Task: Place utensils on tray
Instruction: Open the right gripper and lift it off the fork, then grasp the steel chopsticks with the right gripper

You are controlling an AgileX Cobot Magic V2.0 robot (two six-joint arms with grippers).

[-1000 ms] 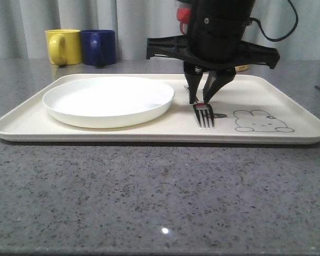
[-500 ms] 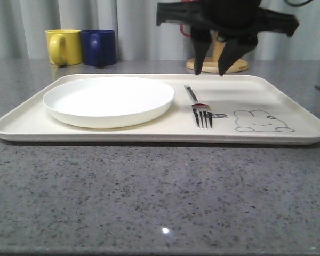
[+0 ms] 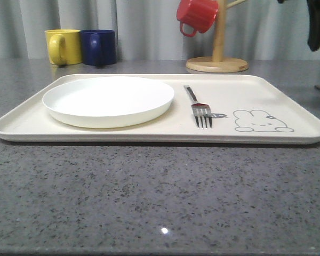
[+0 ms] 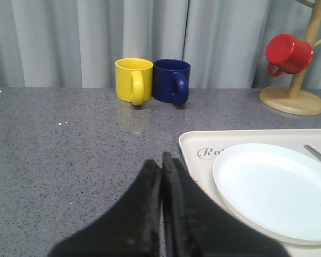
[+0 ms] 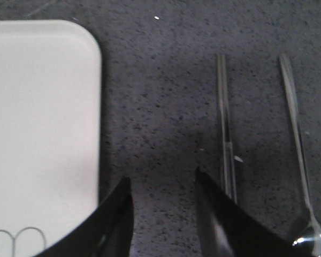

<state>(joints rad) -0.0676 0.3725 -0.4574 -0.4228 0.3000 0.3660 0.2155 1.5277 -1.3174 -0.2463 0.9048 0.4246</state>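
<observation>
The fork [image 3: 199, 107] lies flat on the cream tray [image 3: 288, 101], just right of the white plate [image 3: 108, 99] and left of the rabbit drawing [image 3: 262, 121], its long axis running front to back with the tines toward the near rim. Off the tray's right side the chopsticks [image 5: 226, 134] and spoon [image 5: 298, 139] lie side by side on the grey worktop [image 5: 166, 96], lengthwise alongside the tray's edge. The right hand [image 5: 163, 219] hovers there, parted and empty; the left hand [image 4: 161, 176] is pressed closed on nothing.

Left gripper [image 4: 161, 176]: matte black, two broad fingers tapering to narrow tips. Right gripper [image 5: 161, 188]: glossy black curved fingers [image 5: 116, 222], faint sheen along edges.
</observation>
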